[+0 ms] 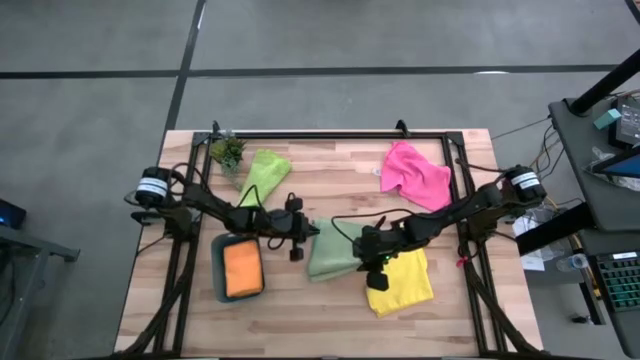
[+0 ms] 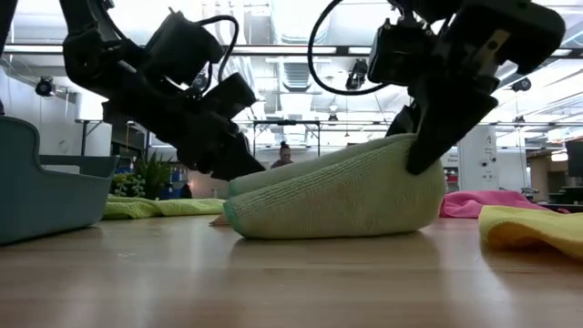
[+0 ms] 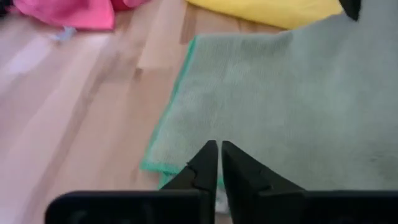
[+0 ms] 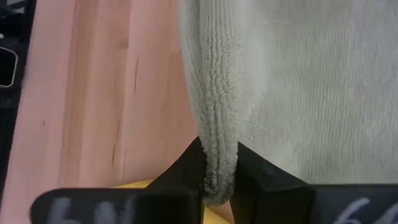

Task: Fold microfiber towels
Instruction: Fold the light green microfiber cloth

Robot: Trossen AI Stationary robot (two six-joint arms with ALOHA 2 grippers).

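Pale sage green microfiber towel [image 2: 337, 196], folded, centre of low view on wooden table [image 1: 330, 310]. Right gripper [image 4: 219, 180] clamps its folded edge. Left gripper [image 3: 219, 163] clenched at its near hem; grasp unclear. Orange towel [image 1: 242, 268] in teal plastic tray [image 1: 218, 270], lower left of high view.

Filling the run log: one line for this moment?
fold: sage towel | left claw: shut at its edge | right claw: shut on its fold

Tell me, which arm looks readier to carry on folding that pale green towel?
Probably the right: the right gripper already pinches the sage towel's folded edge. The left gripper has shut jaws at its other edge, seemingly pinching it.
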